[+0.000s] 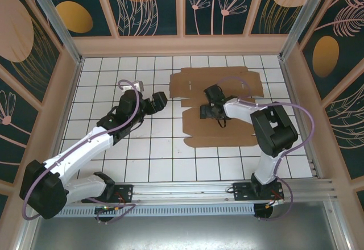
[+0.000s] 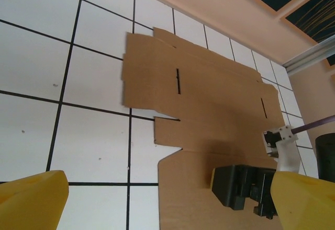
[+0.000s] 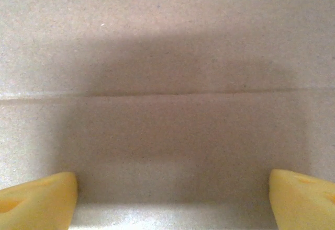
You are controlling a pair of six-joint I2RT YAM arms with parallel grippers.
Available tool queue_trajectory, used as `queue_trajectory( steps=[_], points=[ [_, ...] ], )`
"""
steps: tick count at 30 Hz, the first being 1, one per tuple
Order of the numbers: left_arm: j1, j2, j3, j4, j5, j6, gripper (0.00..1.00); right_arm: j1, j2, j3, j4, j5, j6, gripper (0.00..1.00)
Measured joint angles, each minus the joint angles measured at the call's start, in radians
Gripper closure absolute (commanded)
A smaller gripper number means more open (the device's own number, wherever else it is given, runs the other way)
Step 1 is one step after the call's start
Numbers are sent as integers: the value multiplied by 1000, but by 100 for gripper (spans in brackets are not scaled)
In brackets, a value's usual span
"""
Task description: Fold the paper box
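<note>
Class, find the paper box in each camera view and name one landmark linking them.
Top external: paper box flat, right of centre on the tiles.
Left wrist: paper box, centre to lower right.
Right wrist: paper box close beneath the fingers, crease across.
Landmark: right gripper over the paper box.

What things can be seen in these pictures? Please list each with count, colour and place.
paper box: one, brown, flat sheet on the table, right of centre
table: one, white tiles, black lines
wall panels: several, dark teal, around the table
metal rail: one, silver, near edge
left arm, right arm: two, white and black, bolted at the rail
left gripper: one, black and yellow, open, over tiles left of the sheet
right gripper: one, black and yellow, open, over the sheet's middle
</note>
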Motion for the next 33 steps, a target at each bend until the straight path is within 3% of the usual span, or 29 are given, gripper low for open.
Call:
queue_trajectory(
  steps=[7,12,14,18,22,24,33],
  points=[
    [2,-16,0,9,33,23,1,124,3,30,22,-147,102,13],
    [4,-16,-1,30,74,53,5,180,-1,27,148,-309,250,13],
    [4,-16,-5,52,92,58,13,183,-27,13,201,-338,285,13],
    [5,31,-8,127,155,39,45,140,-180,-66,284,-341,333,11],
    [6,198,48,174,239,9,84,19,-386,-196,438,-357,367,15],
    [6,283,90,181,265,6,97,-44,-449,-239,483,-355,369,15],
    [34,553,309,169,296,32,100,-293,-484,-385,571,-497,433,12]
  ],
)
